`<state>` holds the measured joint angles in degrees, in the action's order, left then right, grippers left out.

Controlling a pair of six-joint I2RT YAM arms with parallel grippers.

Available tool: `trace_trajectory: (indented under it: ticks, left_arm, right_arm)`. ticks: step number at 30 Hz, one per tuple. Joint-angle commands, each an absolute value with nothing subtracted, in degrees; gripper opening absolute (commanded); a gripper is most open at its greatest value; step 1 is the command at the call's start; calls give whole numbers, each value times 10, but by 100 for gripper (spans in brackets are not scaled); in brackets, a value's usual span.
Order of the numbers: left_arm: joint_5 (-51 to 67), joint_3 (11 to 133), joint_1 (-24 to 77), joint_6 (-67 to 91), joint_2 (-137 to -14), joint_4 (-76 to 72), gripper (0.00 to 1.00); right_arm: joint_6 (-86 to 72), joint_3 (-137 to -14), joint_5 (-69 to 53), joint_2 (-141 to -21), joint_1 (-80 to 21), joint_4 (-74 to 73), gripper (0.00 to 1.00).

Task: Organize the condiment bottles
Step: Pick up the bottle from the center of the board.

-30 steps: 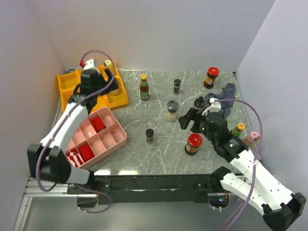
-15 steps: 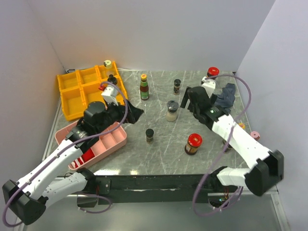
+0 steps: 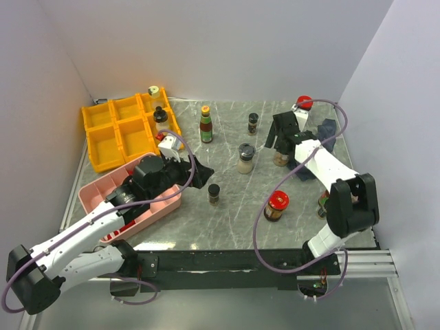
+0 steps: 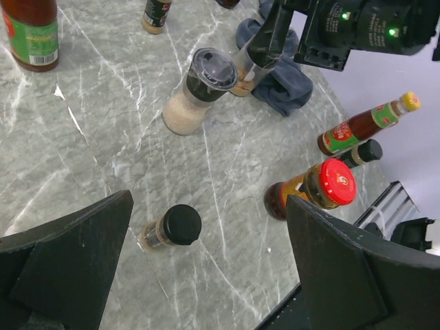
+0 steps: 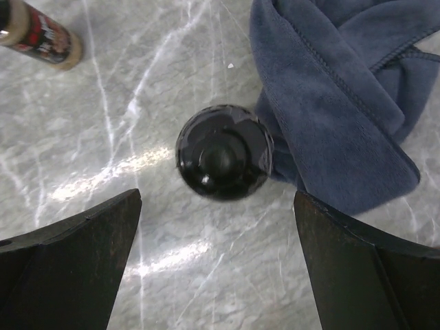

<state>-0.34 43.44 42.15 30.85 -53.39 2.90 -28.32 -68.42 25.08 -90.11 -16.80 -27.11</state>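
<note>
Condiment bottles stand scattered on the marble table. My left gripper (image 3: 201, 172) is open, well above the table, just left of a black-capped spice jar (image 3: 214, 194) (image 4: 172, 227). Ahead of it stand a pale shaker (image 4: 199, 86) (image 3: 245, 158) and a red-lidded jar (image 4: 320, 189) (image 3: 276, 205). My right gripper (image 3: 280, 133) hangs open above a black-capped bottle (image 5: 223, 151) (image 3: 280, 157) that touches the blue-grey cloth (image 5: 344, 89). A green-labelled bottle (image 3: 205, 124) and a small spice jar (image 3: 253, 123) stand at the back. Neither gripper holds anything.
Yellow bins (image 3: 120, 134) at the back left hold two bottles (image 3: 161, 115). A pink tray (image 3: 86, 196) lies under my left arm. A yellow-capped bottle (image 4: 364, 124) and a dark-capped one (image 4: 361, 152) stand near the right edge. A red-lidded jar (image 3: 303, 102) is behind my right arm.
My left arm swung from the yellow bins down to the table's middle. My right arm moved from the front right to the back, over the black-capped bottle by the cloth.
</note>
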Motion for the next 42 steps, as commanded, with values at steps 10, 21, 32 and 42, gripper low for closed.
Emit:
trace_trajectory:
  ticks: [10,21,32,42]
  left_arm:
    - [-44,374,430,285,-487,-65,99]
    - [-107,322,445,264,-427,-88,99]
    - [-141,318,462,255,-415,-83,99]
    - [-151,330,466,263,-406,-66,99]
  right_arm:
    - [-233,-739,243,-985,-147,-194,99]
    - [-217,-743,217,-1019,-127,-181,96]
    - [-197,-746,241,-995,-127,-180,63]
    - [-186,-754,272,-898,-170,-237,49]
